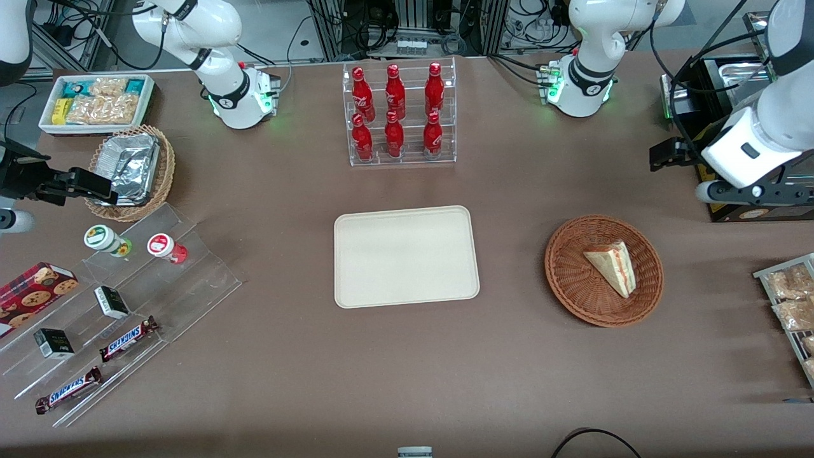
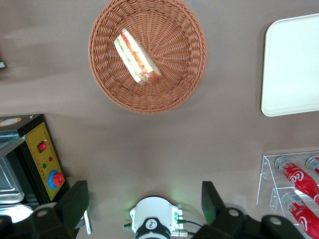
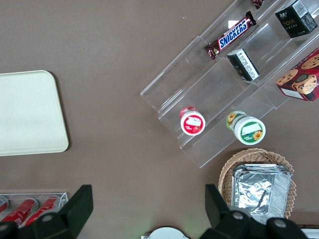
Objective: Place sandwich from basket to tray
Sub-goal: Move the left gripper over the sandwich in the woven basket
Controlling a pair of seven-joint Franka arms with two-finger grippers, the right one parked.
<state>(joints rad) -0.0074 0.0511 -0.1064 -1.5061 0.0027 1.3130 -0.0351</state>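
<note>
- On the desk sit one tray (image 1: 406, 256), bare, and one basket (image 1: 603, 270) beside it toward the working arm's end.
- One sandwich (image 1: 612, 267) lies in the basket.
- Six red bottles (image 1: 397, 111) fill a clear rack.
- High above the desk edge, the left gripper (image 2: 144, 211) hangs released, fingers (image 2: 75, 204) spread, partly cut off.

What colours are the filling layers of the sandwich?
Red, orange and green on the triangular white-bread sandwich, clearest in the left wrist view.

I see a clear rack (image 1: 400, 149) of red bottles (image 1: 395, 95) standing upright, a yellow control box (image 2: 45, 164) and bagged snacks (image 1: 788, 296) toward my working end, and Snickers bars (image 1: 127, 338) on stepped acrylic shelves (image 1: 191, 280) toward the parked arm's end.
</note>
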